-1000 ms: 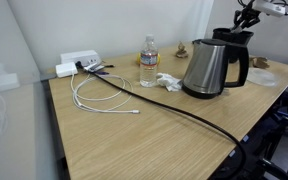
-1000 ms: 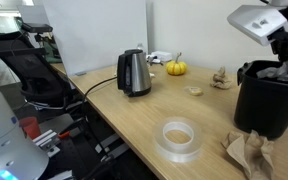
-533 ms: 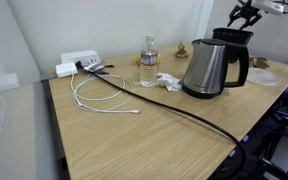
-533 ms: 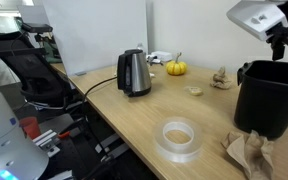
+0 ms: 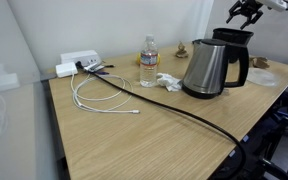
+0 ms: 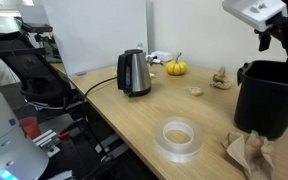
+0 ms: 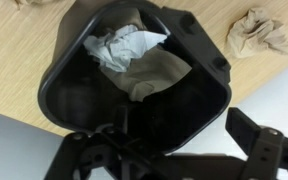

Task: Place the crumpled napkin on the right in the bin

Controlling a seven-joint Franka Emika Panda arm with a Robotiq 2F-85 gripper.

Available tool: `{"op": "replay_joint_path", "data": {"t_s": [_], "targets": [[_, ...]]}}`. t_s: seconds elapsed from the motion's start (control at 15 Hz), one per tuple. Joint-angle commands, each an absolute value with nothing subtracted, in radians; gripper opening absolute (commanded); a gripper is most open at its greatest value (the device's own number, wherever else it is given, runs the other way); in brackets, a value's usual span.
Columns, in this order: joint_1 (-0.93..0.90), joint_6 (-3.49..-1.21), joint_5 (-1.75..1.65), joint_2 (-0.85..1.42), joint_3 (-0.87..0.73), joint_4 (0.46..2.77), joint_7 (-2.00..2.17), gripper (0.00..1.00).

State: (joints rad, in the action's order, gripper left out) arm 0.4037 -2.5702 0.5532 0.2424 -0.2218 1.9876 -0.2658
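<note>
The black bin (image 6: pixel 268 103) stands at the table's near end in an exterior view. From the wrist view I look straight down into the bin (image 7: pixel 202 42). Inside it lie a white crumpled napkin (image 7: pixel 124 47) and a brownish one (image 7: pixel 160 72). My gripper (image 6: pixel 277 40) hangs above the bin's mouth, open, with nothing between its fingers. It also shows high at the far end of the table (image 5: pixel 246 12). In the wrist view the gripper (image 7: pixel 174 150) spreads wide over the bin's rim.
Another brown crumpled napkin (image 6: pixel 249 152) (image 7: pixel 256 32) lies on the table beside the bin. A steel kettle (image 6: pixel 134 72) (image 5: pixel 210 68), a tape roll (image 6: pixel 179 137), a small pumpkin (image 6: pixel 175 68), a water bottle (image 5: pixel 148 62) and cables (image 5: pixel 99 98) occupy the tabletop.
The gripper has risen from the bin's mouth and its jaws have spread open. Nothing else on the table has moved.
</note>
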Motion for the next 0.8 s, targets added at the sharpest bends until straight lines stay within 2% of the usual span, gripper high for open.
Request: {"op": "replay_joint_path", "data": {"t_s": [0.0,0.73], "targets": [[0.443,-2.425,0.574,0.227,-0.204,1.965,-0.382,1.00],[0.475,-2.162,0.536,0.252,-0.224,1.875,-0.780,1.00]]}}
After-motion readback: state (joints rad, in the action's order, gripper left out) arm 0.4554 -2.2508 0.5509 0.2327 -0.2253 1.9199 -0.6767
